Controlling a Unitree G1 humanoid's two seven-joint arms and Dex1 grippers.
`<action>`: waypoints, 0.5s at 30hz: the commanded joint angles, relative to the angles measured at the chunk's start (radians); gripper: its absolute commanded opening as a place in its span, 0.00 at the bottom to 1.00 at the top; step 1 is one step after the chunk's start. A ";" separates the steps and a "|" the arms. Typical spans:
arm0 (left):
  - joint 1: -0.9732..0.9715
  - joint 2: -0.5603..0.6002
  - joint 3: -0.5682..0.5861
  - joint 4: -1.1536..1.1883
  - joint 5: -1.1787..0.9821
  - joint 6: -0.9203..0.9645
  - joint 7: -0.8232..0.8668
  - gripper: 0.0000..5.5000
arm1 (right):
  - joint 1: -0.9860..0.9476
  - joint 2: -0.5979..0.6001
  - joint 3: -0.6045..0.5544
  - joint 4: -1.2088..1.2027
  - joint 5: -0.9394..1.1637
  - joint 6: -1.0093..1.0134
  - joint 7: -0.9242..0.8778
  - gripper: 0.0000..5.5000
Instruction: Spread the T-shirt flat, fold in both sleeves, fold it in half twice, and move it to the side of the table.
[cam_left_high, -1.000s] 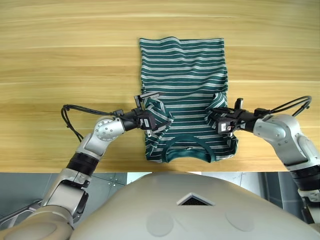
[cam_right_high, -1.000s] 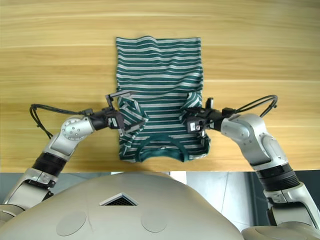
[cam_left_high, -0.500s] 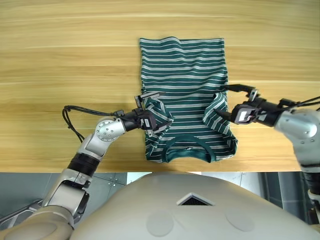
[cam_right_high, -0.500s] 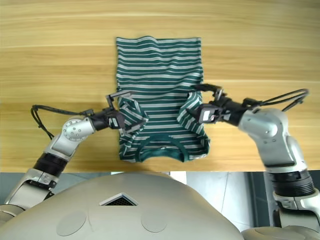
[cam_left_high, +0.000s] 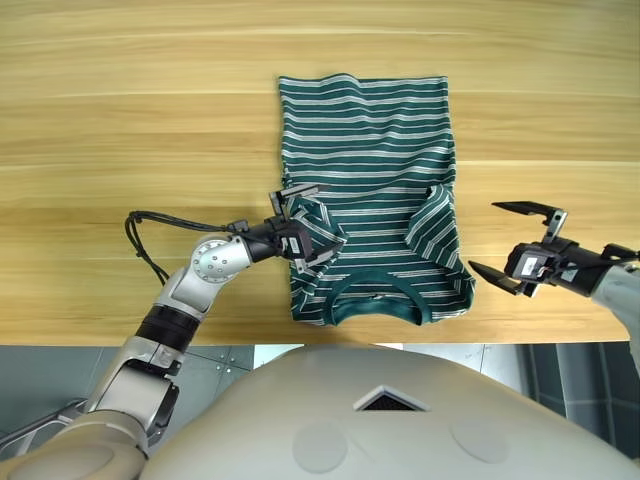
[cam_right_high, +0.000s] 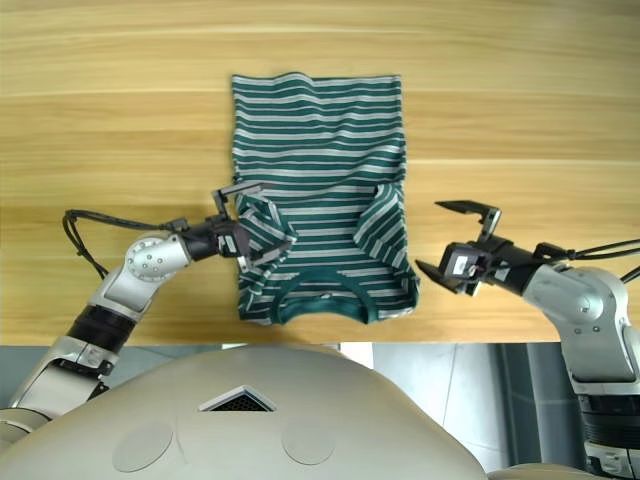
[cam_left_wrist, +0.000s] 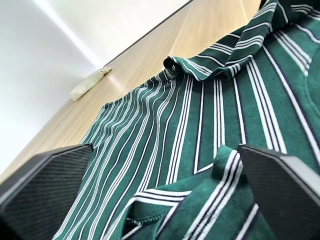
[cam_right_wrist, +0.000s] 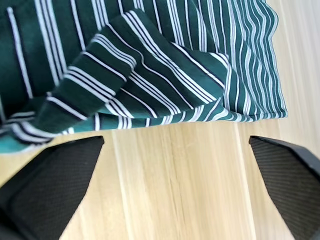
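We judge the T-shirt (cam_left_high: 365, 150) soft and limp, best pinched at hem corners; our left gripper (cam_left_high: 318, 222) spreads over a sleeve (cam_left_wrist: 190, 210), seemingly unclamped, and our right gripper (cam_left_high: 481, 235) gapes empty.

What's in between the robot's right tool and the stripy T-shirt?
Just bare wooden table. The open right tool hovers beside the T-shirt, with plain wood in the gap, seen in the left eye and right wrist views.
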 joint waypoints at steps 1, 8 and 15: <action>-0.008 0.005 0.006 0.006 0.007 0.007 0.004 0.98 | 0.004 0.003 0.027 -0.017 -0.008 -0.010 0.005 0.98; -0.009 0.002 0.005 0.010 0.007 0.006 0.005 0.98 | 0.021 -0.002 0.028 -0.050 0.010 -0.012 0.009 0.98; -0.009 -0.002 0.005 0.016 0.008 0.005 0.009 0.98 | 0.046 -0.008 0.035 -0.080 0.023 -0.012 0.025 0.98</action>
